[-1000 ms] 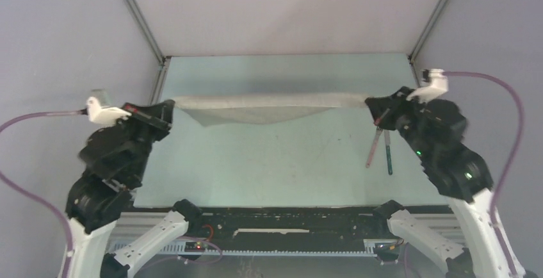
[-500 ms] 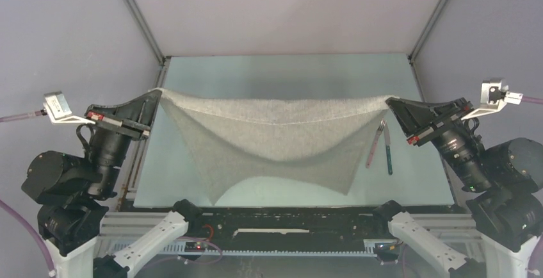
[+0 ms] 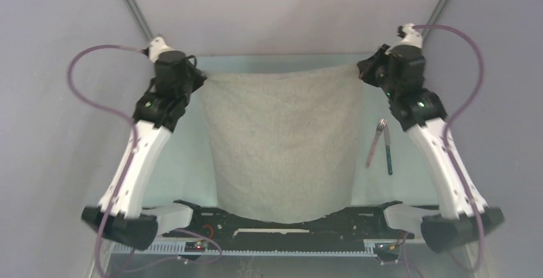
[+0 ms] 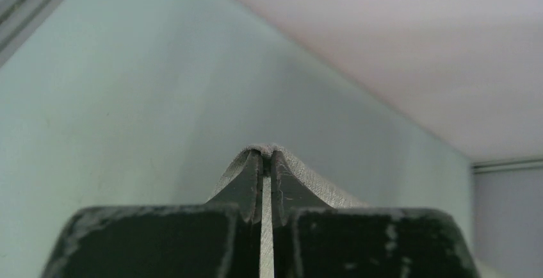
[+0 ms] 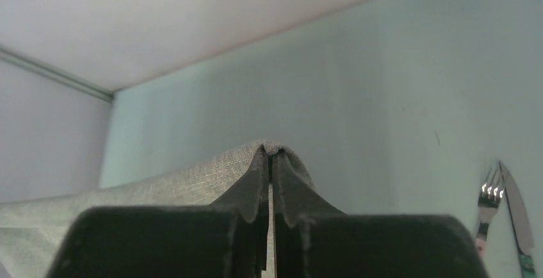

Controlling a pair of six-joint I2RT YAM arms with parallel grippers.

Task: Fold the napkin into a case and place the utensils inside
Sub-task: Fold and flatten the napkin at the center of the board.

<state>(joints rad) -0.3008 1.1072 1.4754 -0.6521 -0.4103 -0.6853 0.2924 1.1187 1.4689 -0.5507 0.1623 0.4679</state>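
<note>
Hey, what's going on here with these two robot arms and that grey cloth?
Both arms are handling the napkin. The left gripper and the right gripper are each shut on one of its far corners, near the back of the table. The cloth is stretched out between them as an open sheet, and its near edge reaches the rail by the arm bases. No fold is made yet. The utensils lie side by side to the right of the cloth, untouched.
</note>
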